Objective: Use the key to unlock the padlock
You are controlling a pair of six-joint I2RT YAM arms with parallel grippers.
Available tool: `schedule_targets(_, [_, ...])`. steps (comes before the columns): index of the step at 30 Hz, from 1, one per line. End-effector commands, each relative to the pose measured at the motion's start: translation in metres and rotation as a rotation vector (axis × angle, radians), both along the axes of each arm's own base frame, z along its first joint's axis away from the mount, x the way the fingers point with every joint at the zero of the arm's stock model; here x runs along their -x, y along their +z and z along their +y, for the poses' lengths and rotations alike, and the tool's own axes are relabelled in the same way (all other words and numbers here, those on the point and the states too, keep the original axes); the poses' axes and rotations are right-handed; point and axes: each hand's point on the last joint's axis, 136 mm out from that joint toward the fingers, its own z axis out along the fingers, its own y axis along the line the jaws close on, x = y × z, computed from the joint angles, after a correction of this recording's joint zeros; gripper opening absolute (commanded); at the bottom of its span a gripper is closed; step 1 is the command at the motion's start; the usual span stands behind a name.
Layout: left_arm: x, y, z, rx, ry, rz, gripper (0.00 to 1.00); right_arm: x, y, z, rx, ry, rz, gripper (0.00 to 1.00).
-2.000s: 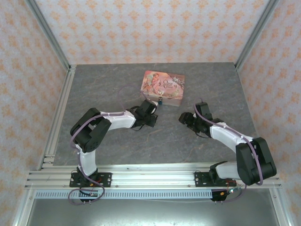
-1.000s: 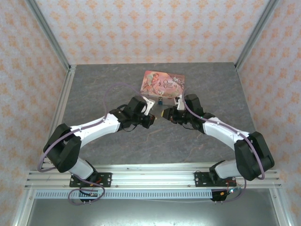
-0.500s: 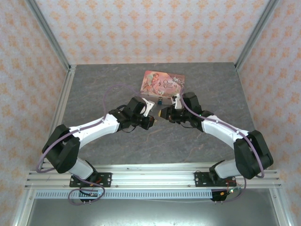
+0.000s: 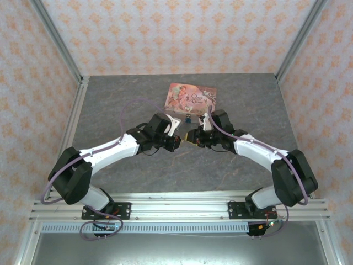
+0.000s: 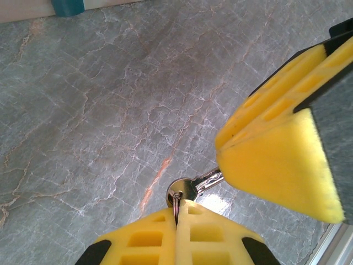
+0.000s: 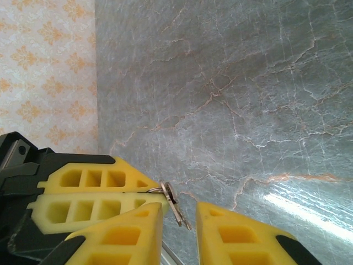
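Note:
My left gripper is shut on the ring of a small silver key, which sticks out past its yellow fingertips above the table. My right gripper is open, its yellow fingers on either side of the key's blade without pinching it. In the top view the two grippers meet tip to tip, left gripper and right gripper. The tiny teal padlock hangs at the front of the pink tin, just beyond them; the padlock also shows at the frame's top edge.
The pink illustrated tin stands at the back middle of the grey marble-patterned table. Patterned walls and metal frame rails close in the table. Open tabletop lies left, right and in front of the grippers.
My right gripper has slid left until its fingers straddle the key, and they have closed partway. My left gripper has lifted the key.

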Motion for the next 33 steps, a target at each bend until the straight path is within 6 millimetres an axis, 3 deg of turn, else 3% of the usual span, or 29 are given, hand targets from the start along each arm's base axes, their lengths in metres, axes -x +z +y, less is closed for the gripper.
schedule_targets(1, [0.004, 0.005, 0.005, 0.011, 0.005, 0.006, 0.0, -0.004, 0.011, 0.006, -0.013, 0.016, -0.025, 0.23])
schedule_targets(20, [0.007, 0.002, 0.009, -0.012, -0.006, 0.008, 0.0, -0.002, 0.008, 0.015, -0.012, 0.042, -0.019, 0.08])
schedule_targets(21, [0.008, 0.001, 0.009, -0.014, -0.007, 0.009, 0.0, -0.002, 0.007, 0.015, -0.005, 0.041, -0.018, 0.09])
schedule_targets(26, [0.008, 0.002, 0.01, -0.013, -0.007, 0.004, 0.0, -0.004, 0.003, 0.009, 0.033, 0.016, -0.019, 0.33])
schedule_targets(33, [0.007, 0.005, 0.013, -0.011, 0.01, 0.002, 0.0, -0.006, 0.009, 0.007, 0.005, -0.033, -0.025, 0.34])
